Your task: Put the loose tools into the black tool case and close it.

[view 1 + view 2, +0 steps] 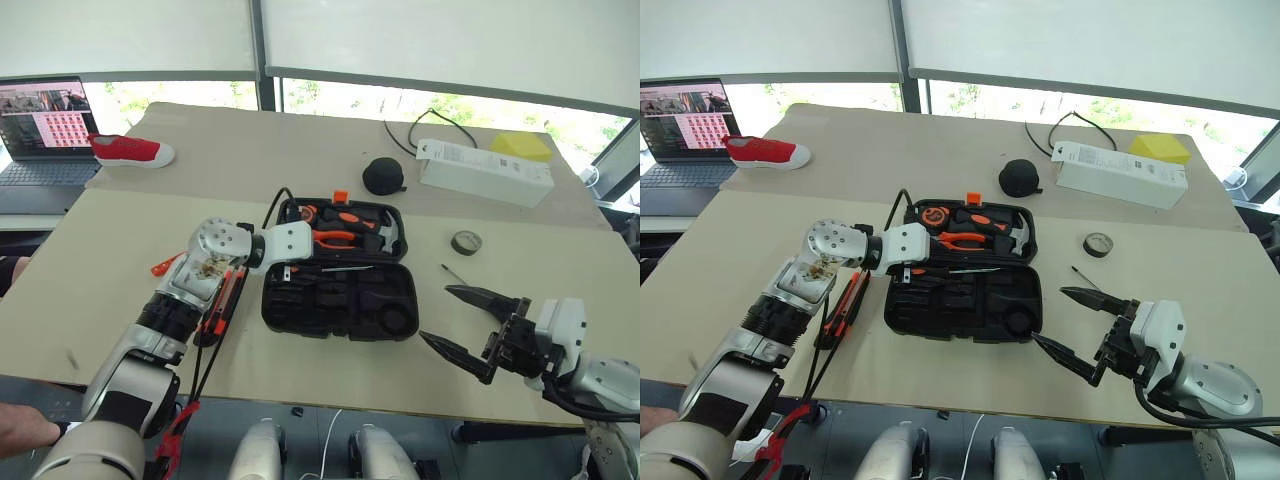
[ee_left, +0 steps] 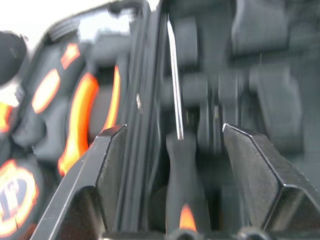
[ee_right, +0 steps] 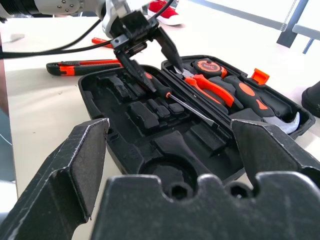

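The left gripper (image 3: 150, 55) hangs with jaws spread over a screwdriver (image 3: 172, 97) lying in the case (image 1: 340, 300), while the right gripper (image 1: 470, 325) waits wide open at the case's 4 o'clock.

Daylight from windows (image 1: 420, 105) behind the table (image 1: 120, 240) — bright, even, soft shadows. Motion blur in the left wrist view around the claw (image 2: 172, 150); case (image 2: 260, 65) beyond it smeared — window glare.
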Robot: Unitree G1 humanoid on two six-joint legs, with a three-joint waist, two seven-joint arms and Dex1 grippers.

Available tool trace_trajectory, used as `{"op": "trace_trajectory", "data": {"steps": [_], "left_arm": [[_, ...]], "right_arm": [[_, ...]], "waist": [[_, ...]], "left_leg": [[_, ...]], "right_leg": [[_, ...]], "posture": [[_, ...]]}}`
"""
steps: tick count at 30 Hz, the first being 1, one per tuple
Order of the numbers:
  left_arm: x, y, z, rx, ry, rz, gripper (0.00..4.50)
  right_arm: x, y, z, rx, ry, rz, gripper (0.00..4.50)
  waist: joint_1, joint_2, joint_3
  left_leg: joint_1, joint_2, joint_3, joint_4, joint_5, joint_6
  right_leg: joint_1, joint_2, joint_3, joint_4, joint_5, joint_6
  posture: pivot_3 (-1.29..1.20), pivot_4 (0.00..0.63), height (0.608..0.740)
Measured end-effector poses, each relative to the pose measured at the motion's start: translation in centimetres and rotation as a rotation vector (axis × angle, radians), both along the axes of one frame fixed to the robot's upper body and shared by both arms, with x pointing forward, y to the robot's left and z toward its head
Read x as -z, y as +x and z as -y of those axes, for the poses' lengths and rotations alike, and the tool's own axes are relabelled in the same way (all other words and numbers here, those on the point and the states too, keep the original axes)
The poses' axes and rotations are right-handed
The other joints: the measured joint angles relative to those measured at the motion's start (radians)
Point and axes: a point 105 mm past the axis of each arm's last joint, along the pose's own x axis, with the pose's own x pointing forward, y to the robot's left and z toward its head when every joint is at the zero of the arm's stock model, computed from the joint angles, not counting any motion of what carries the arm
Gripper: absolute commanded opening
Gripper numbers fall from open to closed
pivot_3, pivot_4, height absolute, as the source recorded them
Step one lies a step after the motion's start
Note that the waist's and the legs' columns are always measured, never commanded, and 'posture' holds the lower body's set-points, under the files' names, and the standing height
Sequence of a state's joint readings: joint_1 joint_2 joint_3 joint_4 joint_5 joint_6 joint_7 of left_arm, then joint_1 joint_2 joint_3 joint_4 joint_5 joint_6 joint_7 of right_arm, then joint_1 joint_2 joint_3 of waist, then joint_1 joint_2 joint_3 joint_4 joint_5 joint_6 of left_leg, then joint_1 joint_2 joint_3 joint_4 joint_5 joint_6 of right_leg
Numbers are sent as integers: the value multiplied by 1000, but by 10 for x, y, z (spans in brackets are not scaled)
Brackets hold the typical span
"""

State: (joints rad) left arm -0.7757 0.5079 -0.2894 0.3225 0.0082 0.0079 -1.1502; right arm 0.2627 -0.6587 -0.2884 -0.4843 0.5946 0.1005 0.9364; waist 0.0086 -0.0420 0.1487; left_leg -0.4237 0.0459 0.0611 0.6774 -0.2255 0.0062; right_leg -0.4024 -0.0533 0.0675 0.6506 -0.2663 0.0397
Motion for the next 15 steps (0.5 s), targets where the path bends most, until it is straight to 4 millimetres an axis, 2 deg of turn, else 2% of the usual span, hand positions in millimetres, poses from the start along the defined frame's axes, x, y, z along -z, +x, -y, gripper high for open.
{"op": "trace_trajectory", "data": {"steps": [2,4,8,15], "left_arm": [[-4,1,-5,-18,-36,0,2310],[-4,5,-11,-66,-106,-40,1515],[13,8,-13,-118,-191,-132,67],[31,4,-1,-110,-180,-178,67]], "right_arm": [[1,-1,0,1,7,-9,4500],[4,-3,0,5,16,-19,4500],[5,-2,-1,26,49,-18,4500],[7,-2,-2,36,63,-24,4500]], "waist": [[-1,0,0],[1,0,0],[4,0,0],[3,0,0]], "left_leg": [[0,0,0,0,0,0],[0,0,0,0,0,0],[0,-1,0,1,0,0],[0,-1,0,1,0,0]], "right_leg": [[0,0,0,0,0,0],[0,0,0,0,0,0],[0,0,0,0,0,0],[0,0,0,1,0,0]], "posture": [[0,150,740],[0,150,740],[0,150,740],[0,150,740]]}}
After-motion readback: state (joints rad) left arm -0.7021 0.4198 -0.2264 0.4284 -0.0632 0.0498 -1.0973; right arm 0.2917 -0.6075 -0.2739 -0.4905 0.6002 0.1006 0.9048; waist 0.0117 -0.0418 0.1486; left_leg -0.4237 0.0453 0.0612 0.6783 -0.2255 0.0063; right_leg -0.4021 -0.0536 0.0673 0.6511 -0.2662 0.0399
